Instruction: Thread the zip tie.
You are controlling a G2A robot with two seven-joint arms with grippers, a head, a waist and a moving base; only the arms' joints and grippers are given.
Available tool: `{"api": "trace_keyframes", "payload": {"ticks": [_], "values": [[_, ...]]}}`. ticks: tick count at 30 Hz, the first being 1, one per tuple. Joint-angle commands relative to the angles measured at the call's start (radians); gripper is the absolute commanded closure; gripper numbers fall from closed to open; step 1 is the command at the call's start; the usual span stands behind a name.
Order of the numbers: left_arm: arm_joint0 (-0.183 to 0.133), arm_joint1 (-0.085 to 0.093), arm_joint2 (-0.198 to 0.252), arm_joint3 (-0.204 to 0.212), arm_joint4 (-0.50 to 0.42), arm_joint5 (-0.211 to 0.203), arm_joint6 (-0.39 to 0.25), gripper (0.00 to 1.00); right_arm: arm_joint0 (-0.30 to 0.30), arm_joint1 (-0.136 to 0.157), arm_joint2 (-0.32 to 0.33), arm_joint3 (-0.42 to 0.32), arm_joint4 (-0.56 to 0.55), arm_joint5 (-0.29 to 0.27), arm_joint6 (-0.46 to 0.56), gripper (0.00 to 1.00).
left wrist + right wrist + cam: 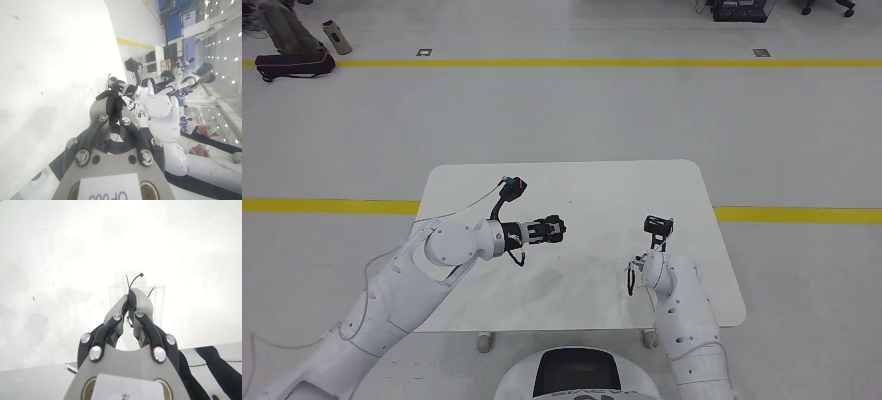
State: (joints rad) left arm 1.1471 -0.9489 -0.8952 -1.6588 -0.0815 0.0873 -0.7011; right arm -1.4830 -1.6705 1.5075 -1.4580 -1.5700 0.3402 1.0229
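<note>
A thin black zip tie (135, 280) is pinched between the pads of my right gripper (129, 294), which is shut on it. Its small square head and its pointed tail both stick out past the fingertips, bent into a narrow V. This gripper (657, 228) is low down at the right part of the white table (592, 185). My left gripper (558, 229) is held near the table's middle, pointing towards the right one with a gap between them. Its dark pads (113, 98) are pressed together, shut, and nothing shows between them. Beyond it I see the right gripper (114, 84) with the tie (109, 79).
A clear plastic stand (160, 306) sits on the table just by the right gripper's fingertips, with another thin black strand (151, 291) at it. The table's right edge and front edge lie close to the right arm.
</note>
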Motion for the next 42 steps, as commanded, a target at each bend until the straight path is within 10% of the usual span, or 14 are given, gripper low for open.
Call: {"api": "trace_keyframes", "payload": {"ticks": [1, 6, 42], "values": [[0.000, 0.000, 0.000, 0.000, 0.000, 0.000, 0.000, 1.00, 0.004, 0.003, -0.001, 0.009, 0.000, 0.000, 0.001, 1.00], [0.000, 0.000, 0.000, 0.000, 0.000, 0.000, 0.000, 1.00, 0.015, 0.009, -0.004, 0.029, 0.000, 0.000, 0.006, 0.81], [0.000, 0.000, 0.000, 0.000, 0.000, 0.000, 0.000, 1.00, 0.023, 0.047, -0.018, 0.030, 0.000, 0.000, 0.098, 0.77]]}}
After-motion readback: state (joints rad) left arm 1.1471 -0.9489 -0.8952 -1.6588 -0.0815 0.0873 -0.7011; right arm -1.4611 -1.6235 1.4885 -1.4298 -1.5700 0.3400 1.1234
